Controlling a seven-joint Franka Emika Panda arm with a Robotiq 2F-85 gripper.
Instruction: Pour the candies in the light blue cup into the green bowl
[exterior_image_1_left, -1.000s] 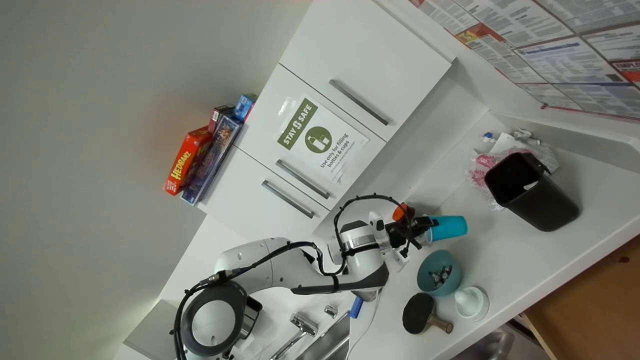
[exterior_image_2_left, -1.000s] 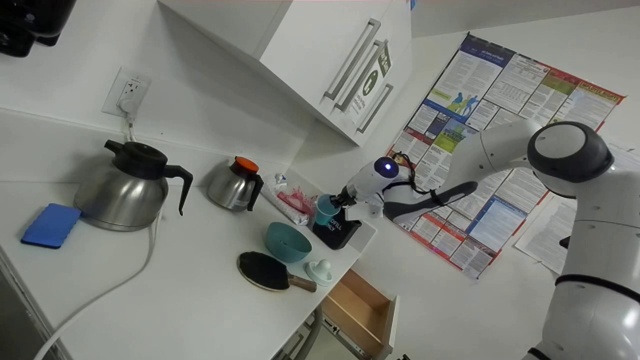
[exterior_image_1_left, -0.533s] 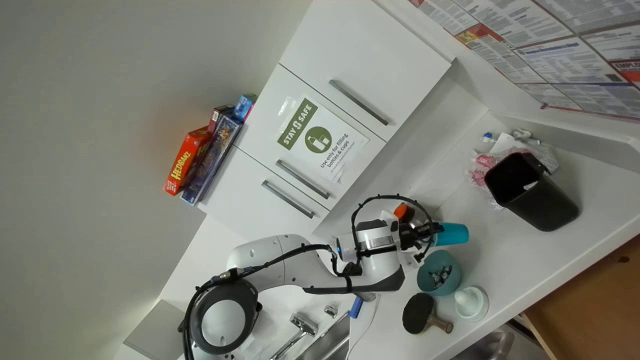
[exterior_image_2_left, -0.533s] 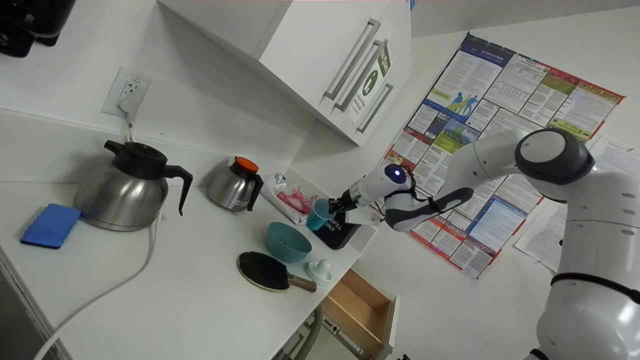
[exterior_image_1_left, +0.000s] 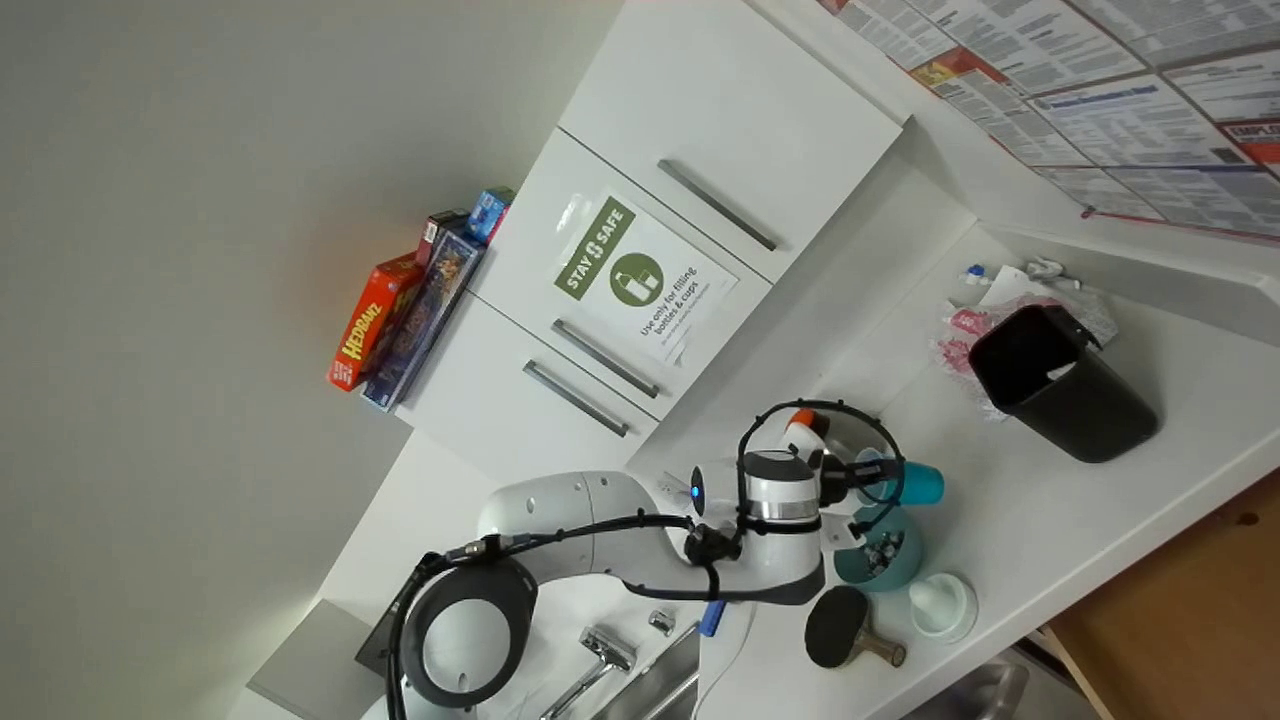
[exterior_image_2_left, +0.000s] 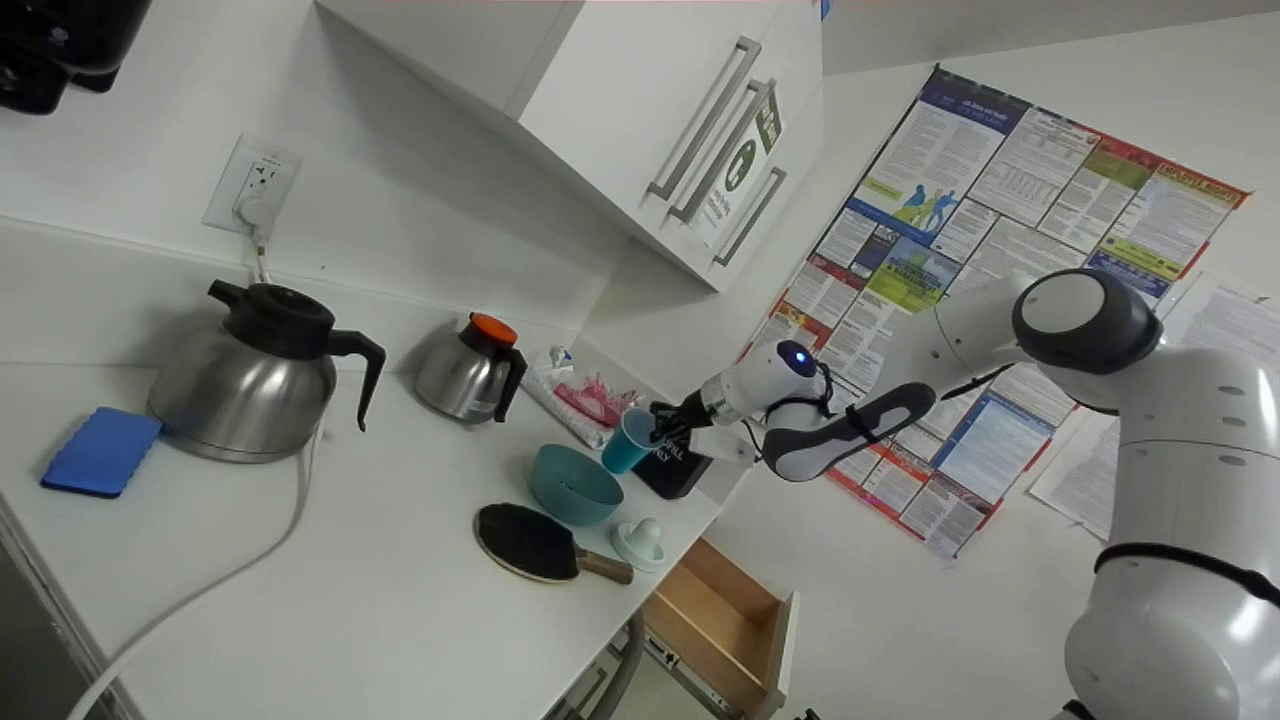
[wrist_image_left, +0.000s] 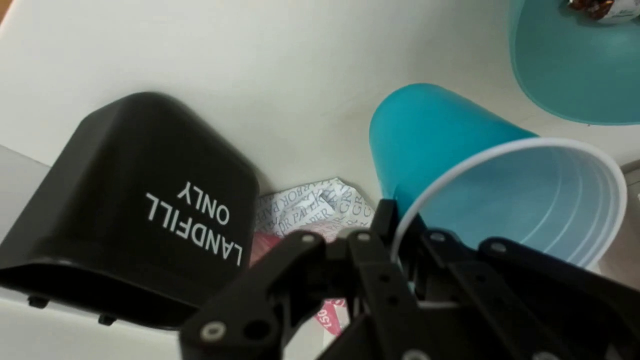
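My gripper is shut on the wall of the light blue cup, with the white rim between its fingers in the wrist view (wrist_image_left: 395, 220). The cup (wrist_image_left: 430, 125) is near upright, and the visible part of its inside is bare. It also shows in both exterior views (exterior_image_1_left: 922, 484) (exterior_image_2_left: 627, 447). I cannot tell if its base touches the counter. The green bowl (exterior_image_1_left: 911, 545) stands beside the cup and holds several wrapped candies (exterior_image_1_left: 884, 553). The bowl also shows in an exterior view (exterior_image_2_left: 575, 490) and at the wrist view's upper right (wrist_image_left: 575, 75).
A black bin (wrist_image_left: 200, 200) and a plastic bag (exterior_image_2_left: 595, 400) are beyond the cup. A small pitcher with an orange lid (exterior_image_2_left: 465, 375) stands near the wall. A black paddle (exterior_image_2_left: 530, 543) and a pale juicer (exterior_image_2_left: 640, 545) flank the bowl. An open drawer (exterior_image_2_left: 720, 630) is below the counter.
My gripper has carried the cup lower, nearer the counter and the bowl, and the cup has turned more upright. The bowl and the other objects have not moved.
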